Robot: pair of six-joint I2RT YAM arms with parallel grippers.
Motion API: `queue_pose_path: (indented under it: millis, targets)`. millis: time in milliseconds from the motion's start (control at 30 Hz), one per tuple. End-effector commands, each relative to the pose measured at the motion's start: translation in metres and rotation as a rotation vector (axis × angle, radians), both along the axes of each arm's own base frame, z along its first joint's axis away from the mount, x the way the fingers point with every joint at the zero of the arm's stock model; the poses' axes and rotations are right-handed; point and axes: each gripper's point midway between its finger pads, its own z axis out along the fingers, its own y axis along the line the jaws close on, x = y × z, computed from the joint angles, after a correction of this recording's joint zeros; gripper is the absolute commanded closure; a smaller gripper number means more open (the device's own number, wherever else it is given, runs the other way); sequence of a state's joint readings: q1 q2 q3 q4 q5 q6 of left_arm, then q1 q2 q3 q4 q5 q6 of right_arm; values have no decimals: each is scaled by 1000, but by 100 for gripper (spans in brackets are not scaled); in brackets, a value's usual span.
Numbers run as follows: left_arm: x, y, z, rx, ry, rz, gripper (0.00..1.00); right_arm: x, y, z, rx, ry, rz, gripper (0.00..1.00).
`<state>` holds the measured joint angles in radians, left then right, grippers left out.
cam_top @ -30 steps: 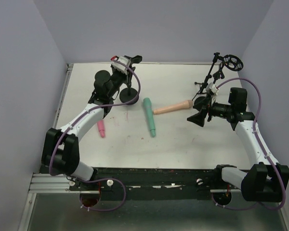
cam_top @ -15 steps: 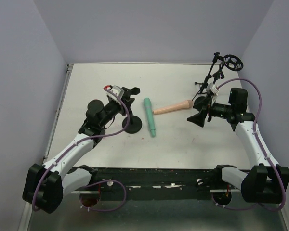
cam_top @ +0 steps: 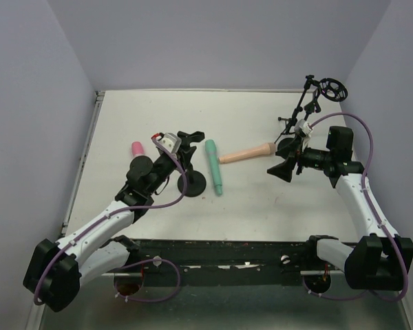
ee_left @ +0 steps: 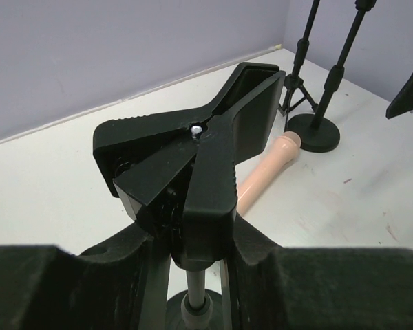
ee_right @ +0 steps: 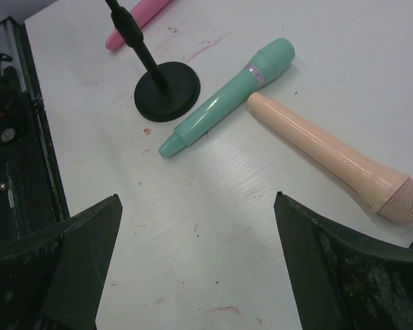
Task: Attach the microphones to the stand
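My left gripper (cam_top: 179,159) is shut on the pole of a small black stand, just under its spring clip (cam_top: 190,139); its round base (cam_top: 193,184) is at the table. In the left wrist view the clip (ee_left: 199,158) fills the middle, with my fingers (ee_left: 193,275) round the pole. The teal-green microphone (cam_top: 213,167) lies just right of the base. The peach-tan microphone (cam_top: 246,154) lies beyond it. The pink microphone (cam_top: 138,148) shows only its end behind my left arm. My right gripper (cam_top: 283,167) is open and empty, right of the peach head (ee_right: 399,199).
Two more black stands are at the back right: a tripod (cam_top: 289,127) and a tall one with a wheel-shaped holder (cam_top: 332,88). Grey walls close in the left, back and right. The black rail (cam_top: 213,251) runs along the near edge.
My left arm has carried the stand from the back left towards the front, setting its base beside the teal-green microphone. The pink microphone's far end is now uncovered. The right arm has not moved.
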<state>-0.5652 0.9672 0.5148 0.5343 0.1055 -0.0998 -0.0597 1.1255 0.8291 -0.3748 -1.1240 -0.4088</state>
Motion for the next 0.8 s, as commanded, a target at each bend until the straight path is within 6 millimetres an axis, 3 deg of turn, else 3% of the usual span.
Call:
queue_pose_path:
  millis: [0, 167, 367, 400, 433, 767]
  targets:
    - [4, 4, 5, -53, 7, 51, 72, -4, 3, 2, 18, -15, 23, 0]
    - [0, 8, 4, -65, 27, 60, 44, -5, 3, 2, 21, -14, 28, 0]
    - [-14, 15, 7, -81, 49, 55, 20, -5, 3, 1, 21, -12, 30, 0]
    - [-18, 18, 7, -86, 53, 56, 8, -5, 3, 1, 21, -13, 29, 0]
    - [-23, 19, 8, -92, 59, 49, 3, -5, 3, 1, 21, -13, 30, 0]
    - [-71, 51, 12, -70, 191, 59, 2, -10, 7, -6, 35, 46, 75, 0]
